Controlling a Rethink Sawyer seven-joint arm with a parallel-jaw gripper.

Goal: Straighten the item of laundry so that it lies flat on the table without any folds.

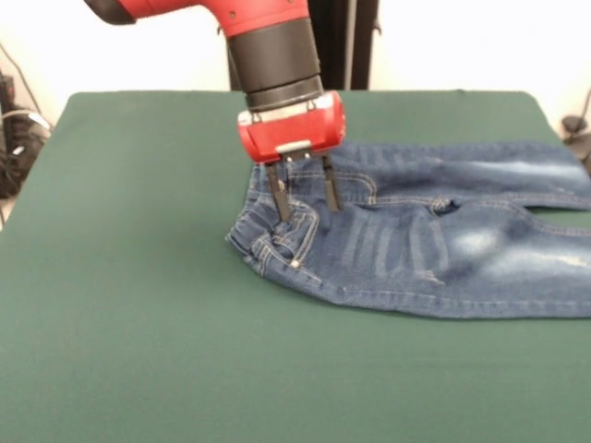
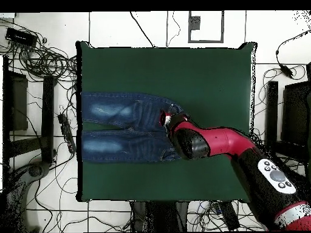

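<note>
Small blue denim jeans (image 1: 434, 245), faded pale patches on thighs, tan stitching; lying on green table (image 1: 138, 277), 2 legs running off toward one edge, waistband bunched and rumpled. Gripper (image 1: 306, 201) poised over waistband, 2 black fingers (image 1: 280, 198) spread apart, tips at the denim, nothing clamped.

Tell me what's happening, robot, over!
End effector open, tips at jeans waistband. Jeans mostly flat on table, waistband bunched. Nothing in the way.
</note>
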